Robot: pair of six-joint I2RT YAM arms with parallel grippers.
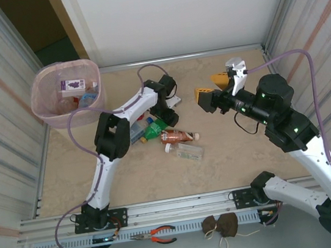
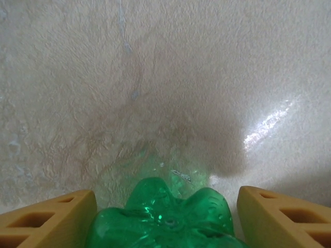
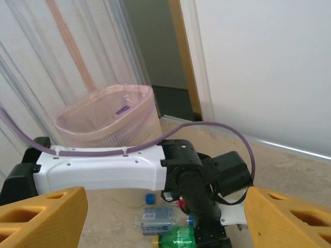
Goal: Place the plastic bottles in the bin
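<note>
A green bottle (image 1: 154, 127) lies among several plastic bottles at the table's middle. Its lobed base (image 2: 165, 217) sits between my left gripper's yellow fingers (image 2: 51, 219), which are closing around it. In the top view, my left gripper (image 1: 166, 116) points down at that spot. A clear bottle with a blue label (image 1: 137, 132) lies beside it, then a brown one (image 1: 176, 136) and another clear one (image 1: 189, 151). The pink bin (image 1: 42, 79) stands at the back left with bottles (image 1: 74, 86) inside. My right gripper (image 1: 208, 87) hangs open and empty, facing the left arm (image 3: 103, 168).
Corrugated walls close in both sides, and a white wall stands at the back. A loose blue cap (image 3: 150, 198) lies near the clear bottle (image 3: 163, 223). The bin (image 3: 103, 98) stands behind the left arm. Red-handled pliers (image 1: 158, 235) and brown pouches (image 1: 222, 226) rest on the front rail.
</note>
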